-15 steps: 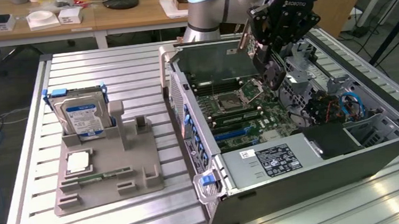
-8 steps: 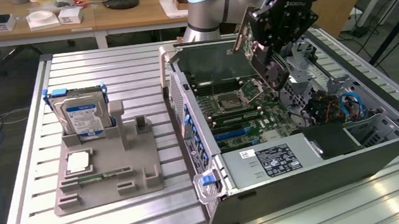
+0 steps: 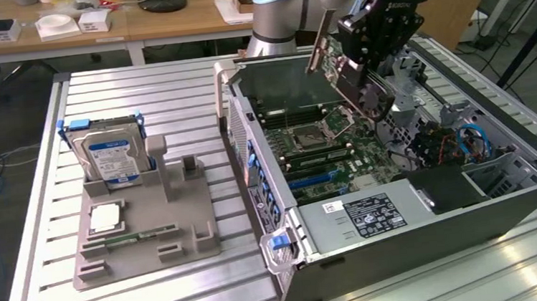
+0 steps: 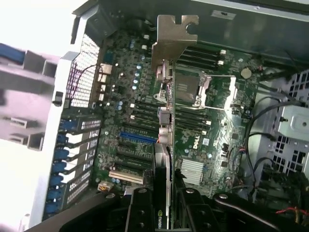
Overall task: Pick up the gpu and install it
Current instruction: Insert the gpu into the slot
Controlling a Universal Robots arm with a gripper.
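So, the gpu (image 3: 329,48) is in the upper middle of the exterior frame, tilted, hanging over the open case (image 3: 429,231) and not in any slot. The gripper (image 3: 365,60) is partly closed, pinching the card's faces. The card's long axis runs straight out from the fingers, silver bracket (image 4: 171,43) at the far end. The blue slot (image 3: 314,181) sits lower in frame, well apart.
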